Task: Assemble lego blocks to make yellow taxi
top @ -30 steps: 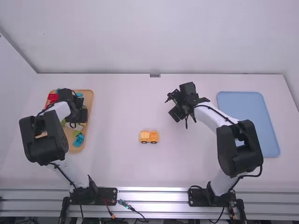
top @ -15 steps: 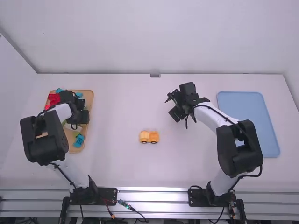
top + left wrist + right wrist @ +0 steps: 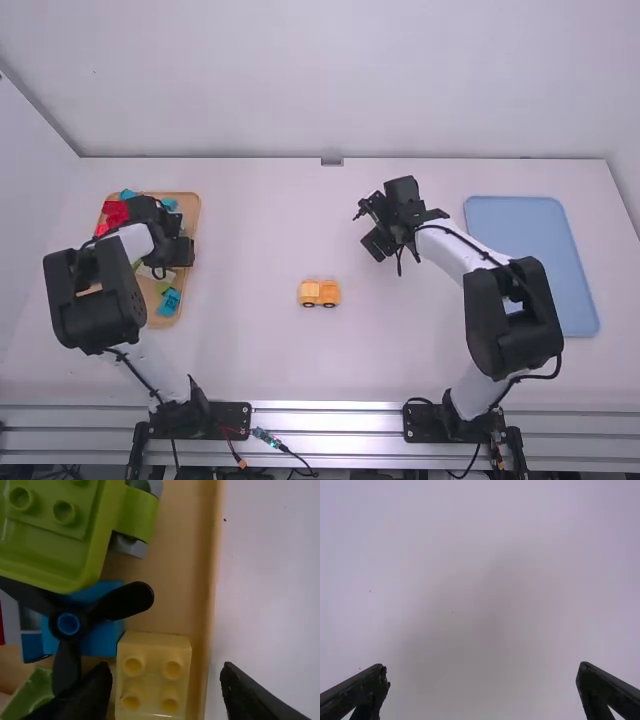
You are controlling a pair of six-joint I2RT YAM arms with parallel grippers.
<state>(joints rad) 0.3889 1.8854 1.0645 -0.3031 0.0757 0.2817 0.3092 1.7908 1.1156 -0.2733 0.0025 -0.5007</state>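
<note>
My left gripper (image 3: 182, 252) is over the right side of the wooden tray (image 3: 190, 205) in the high view. In the left wrist view the left gripper (image 3: 166, 680) stands open, its fingers either side of a yellow block (image 3: 153, 675) with four studs, which lies against the tray wall. On the table's middle sits a small orange-yellow vehicle (image 3: 320, 293) with dark wheels. Farther back and to the right of it, my right gripper (image 3: 376, 228) hangs over the table; in the right wrist view the right gripper (image 3: 482, 675) is open with bare table between its fingers.
A green piece (image 3: 55, 530), a blue block (image 3: 102, 639) and a black propeller (image 3: 120, 601) crowd beside the yellow block. Red blocks (image 3: 115, 212) and another blue block (image 3: 169, 302) lie in the tray. A flat blue tray (image 3: 535, 225) rests at the table's right.
My left gripper has shifted slightly toward the tray's right edge and toward the table's front. The right arm and the small vehicle have kept still.
</note>
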